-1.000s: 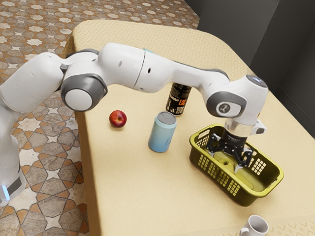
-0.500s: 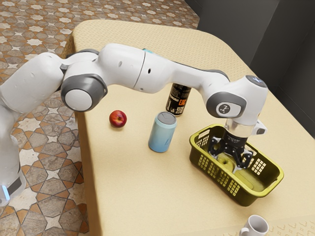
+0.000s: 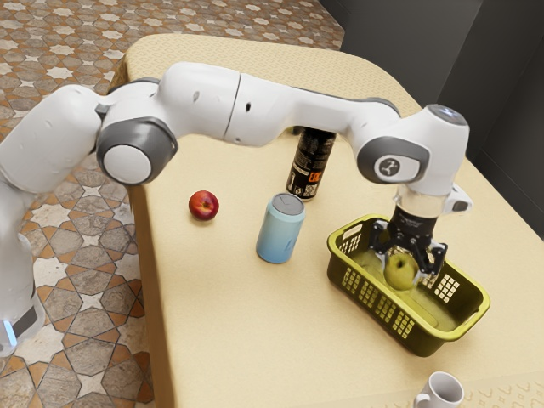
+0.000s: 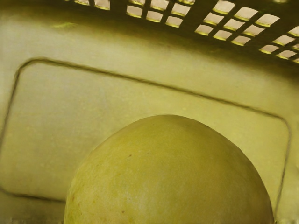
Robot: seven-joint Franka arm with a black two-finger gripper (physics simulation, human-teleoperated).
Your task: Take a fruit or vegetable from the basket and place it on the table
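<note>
Yellow-green fruit (image 3: pixel 400 273) sits within the tool (image 3: pixel 405 268), clasped from two sides, the grip parted by the fruit's width

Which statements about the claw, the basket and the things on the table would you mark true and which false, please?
1. The claw is gripping the yellow-green fruit. True.
2. The red apple lies in the basket. False: it lies on the table, outside the basket.
3. The blue can stands upright. True.
4. The mug stands between the red apple and the blue can. False: it stands near the basket, at the exterior view's lower edge.
5. The basket's walls have openings in them. True.
6. The yellow-green fruit has been set down on the table. False: it is in the claw, at the basket.
</note>
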